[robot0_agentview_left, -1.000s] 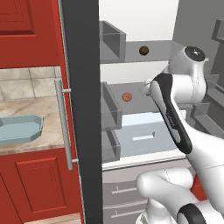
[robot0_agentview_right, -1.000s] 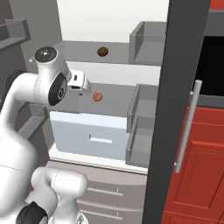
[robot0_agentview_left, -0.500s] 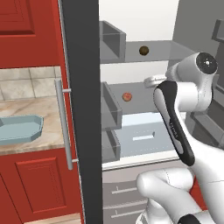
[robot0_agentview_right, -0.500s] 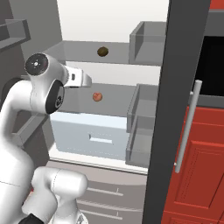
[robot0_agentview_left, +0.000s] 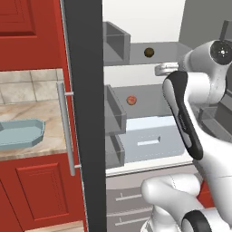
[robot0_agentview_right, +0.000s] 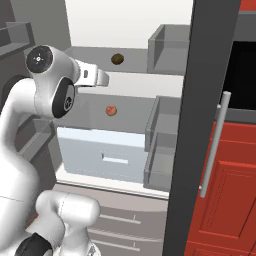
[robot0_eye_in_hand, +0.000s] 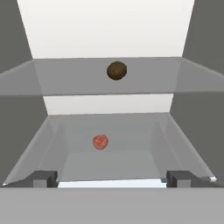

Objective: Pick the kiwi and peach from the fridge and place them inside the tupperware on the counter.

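Fridge (robot0_agentview_left: 86,113) door open beside the marble counter (robot0_agentview_left: 31,113); dark brown kiwi (robot0_eye_in_hand: 117,70) on the upper shelf, orange-red peach (robot0_eye_in_hand: 100,141) on the shelf below, above the pale drawer (robot0_agentview_right: 100,155). Blue-grey tupperware (robot0_agentview_left: 20,134) on the counter holds nothing. Gripper (robot0_eye_in_hand: 112,178) jaws spread wide, holding nothing, facing the shelves.

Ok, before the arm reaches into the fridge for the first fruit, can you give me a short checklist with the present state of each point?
1. Fridge door open, shelves reachable: ok.
2. Kiwi in sight on the upper shelf, untouched: ok.
3. Peach in sight on the shelf below, apart from the kiwi: ok.
4. Tool open and holding nothing: ok.
5. Tool pointed into the fridge, both fruits ahead of it: ok.
6. Tupperware waiting on the counter: ok; whether the inside is free: cannot tell, part of it is cut off by the picture edge.
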Controlling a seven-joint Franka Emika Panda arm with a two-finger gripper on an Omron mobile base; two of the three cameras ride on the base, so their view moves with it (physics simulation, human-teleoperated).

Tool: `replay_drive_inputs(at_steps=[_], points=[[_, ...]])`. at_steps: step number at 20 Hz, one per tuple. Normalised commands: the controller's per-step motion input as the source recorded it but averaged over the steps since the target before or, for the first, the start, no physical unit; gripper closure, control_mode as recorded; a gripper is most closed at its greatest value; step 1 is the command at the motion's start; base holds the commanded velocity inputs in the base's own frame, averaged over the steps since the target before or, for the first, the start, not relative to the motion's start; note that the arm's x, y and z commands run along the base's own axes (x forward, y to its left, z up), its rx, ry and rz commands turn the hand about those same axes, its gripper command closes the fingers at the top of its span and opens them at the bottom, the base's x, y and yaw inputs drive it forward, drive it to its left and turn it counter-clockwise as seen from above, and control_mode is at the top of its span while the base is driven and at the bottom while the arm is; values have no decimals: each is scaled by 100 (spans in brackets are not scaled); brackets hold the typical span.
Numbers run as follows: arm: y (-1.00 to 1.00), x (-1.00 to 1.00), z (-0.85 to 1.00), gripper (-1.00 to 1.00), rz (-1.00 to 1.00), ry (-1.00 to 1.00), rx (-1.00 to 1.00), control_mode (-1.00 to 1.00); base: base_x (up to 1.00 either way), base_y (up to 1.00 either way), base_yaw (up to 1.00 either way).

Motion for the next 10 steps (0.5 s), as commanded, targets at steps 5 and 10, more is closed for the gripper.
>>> replay_drive_inputs(at_steps=[5, 10], points=[[-9, 21, 33, -100, -6, 0, 5, -100, 0, 0, 0], [-21, 38, 3, -100, 0, 1, 6, -100, 0, 0, 0]])
